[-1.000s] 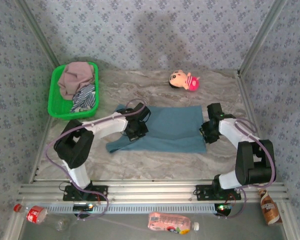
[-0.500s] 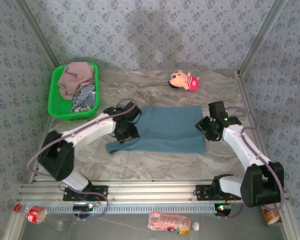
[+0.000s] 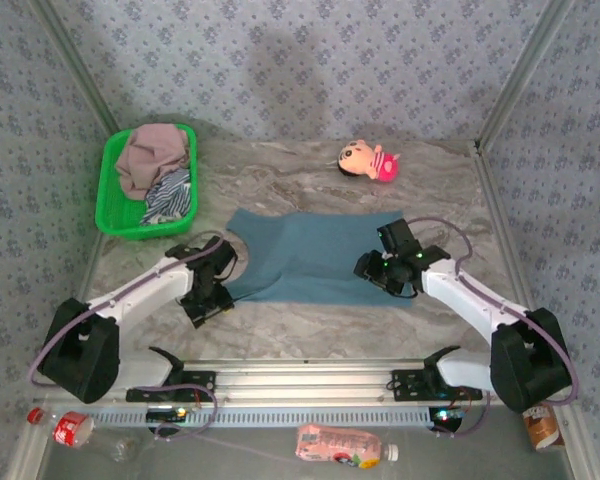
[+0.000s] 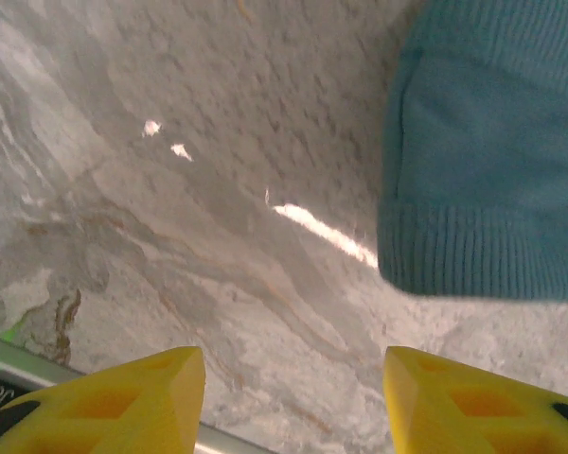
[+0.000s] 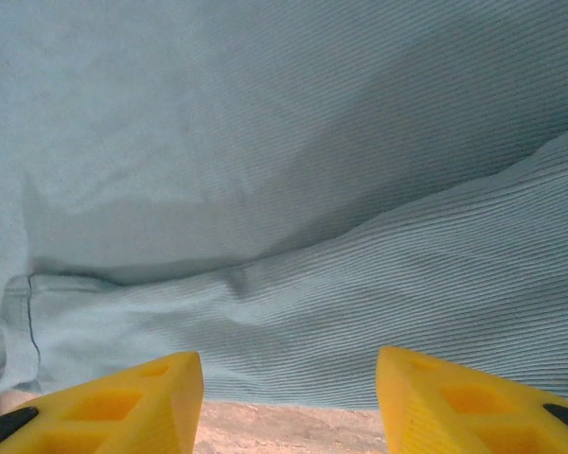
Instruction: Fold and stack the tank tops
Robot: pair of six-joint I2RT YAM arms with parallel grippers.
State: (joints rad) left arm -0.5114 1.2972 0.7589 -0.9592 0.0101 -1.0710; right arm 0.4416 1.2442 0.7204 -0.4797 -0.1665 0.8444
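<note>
Walls papered in a grey-blue floral pattern enclosed the workspace on three sides. Slanted aluminium posts marked the rear corners. The table had a grey marble-pattern surface, with a ribbed aluminium rail along its near edge. Small glare spots showed on the marble.

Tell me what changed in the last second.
Left jaws opened, let go of the teal top and drew back near-left over bare table. Right jaws opened and moved left over the top. Basket and doll stayed put.
</note>
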